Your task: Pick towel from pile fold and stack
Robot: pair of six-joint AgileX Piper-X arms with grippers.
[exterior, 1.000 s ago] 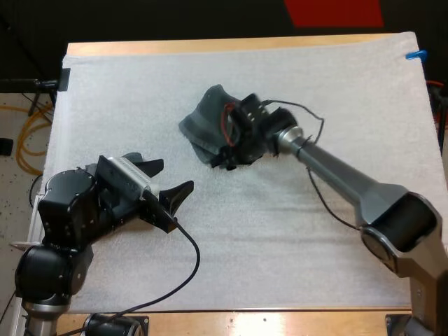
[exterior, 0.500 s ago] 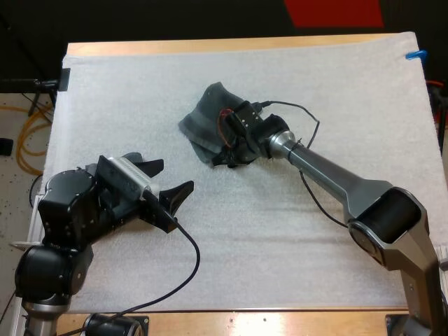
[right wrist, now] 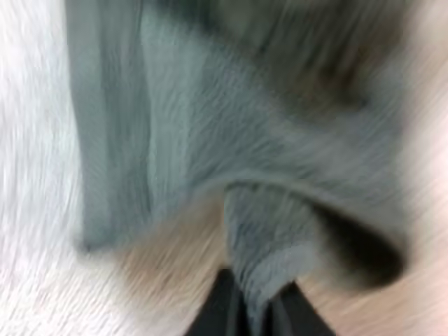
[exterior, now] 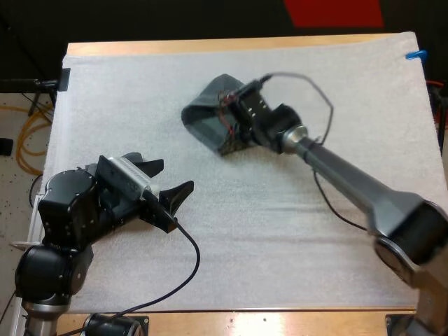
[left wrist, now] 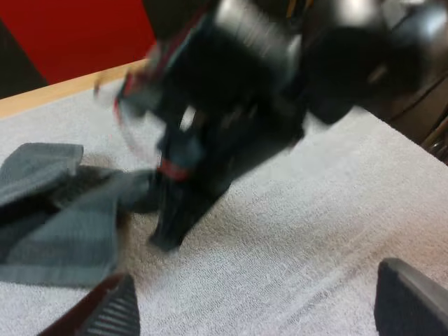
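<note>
Pinching confirmed: crumpled dark grey-green cloth towel (exterior: pixel 204 119) is clamped by right gripper (exterior: pixel 231 138); left gripper (exterior: pixel 166 180) is held wide, well apart from towel.

High view: bright, even overhead light on white mat (exterior: pixel 140 91), no glare; faint soft shadows under right arm (exterior: pixel 350 185) & beside towel (exterior: pixel 203 119); room beyond worktop (exterior: pixel 210 46) dark. Arm's elbow end smeared. Left wrist view: right arm heavily smeared, mat weave nearby crisp. Right wrist view: towel streaked w/ blur throughout, flat light, deep shadow inside its fold
</note>
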